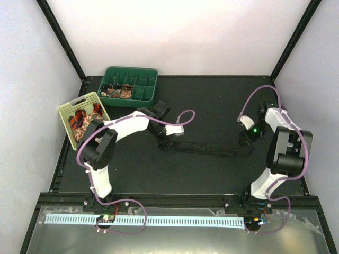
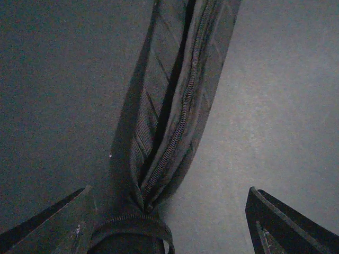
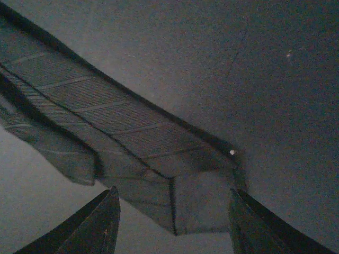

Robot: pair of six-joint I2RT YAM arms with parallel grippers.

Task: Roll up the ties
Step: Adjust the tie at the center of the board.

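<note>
At the near edge of the black table (image 1: pixel 212 106), a white slotted plastic strip (image 1: pixel 175 220) runs in front of the two arm bases. Further in, a single dark, faintly striped fabric necktie (image 1: pixel 212 148) lies flat on the table, its long axis running left to right between the arms. The left claw (image 1: pixel 167 138) stands over its narrow end and the right claw (image 1: pixel 247 139) over its wide end. Each arm is therefore nearest its own end, and the middle of the necktie lies free.

In the left wrist view, the left claw (image 2: pixel 164 227) is open, its dark fingers (image 2: pixel 280 222) set wide apart. The necktie (image 2: pixel 180 106) starts between them and runs straight away from the claw, seam side up. At the bottom edge the narrow end seems to curl over itself, perhaps a first turn, though the view is too dark and cropped to be sure. A roll would most likely travel from here along that axis, toward the right arm.

In the right wrist view, the right claw (image 3: pixel 172 227) is also open and grips nothing. The squared wide end (image 3: pixel 196 201) lies between its fingers, its right edge reaching under the right-hand one.

Farther back on the left, a pale yellow plastic basket (image 1: pixel 77 100) holds orange-and-black striped ties (image 1: pixel 79 119). Beyond it, at the far edge, a dark green compartment tray (image 1: pixel 143 87) has small rolled ties (image 1: pixel 125 93) in some of its compartments. No brand, label or writing can be read anywhere
</note>
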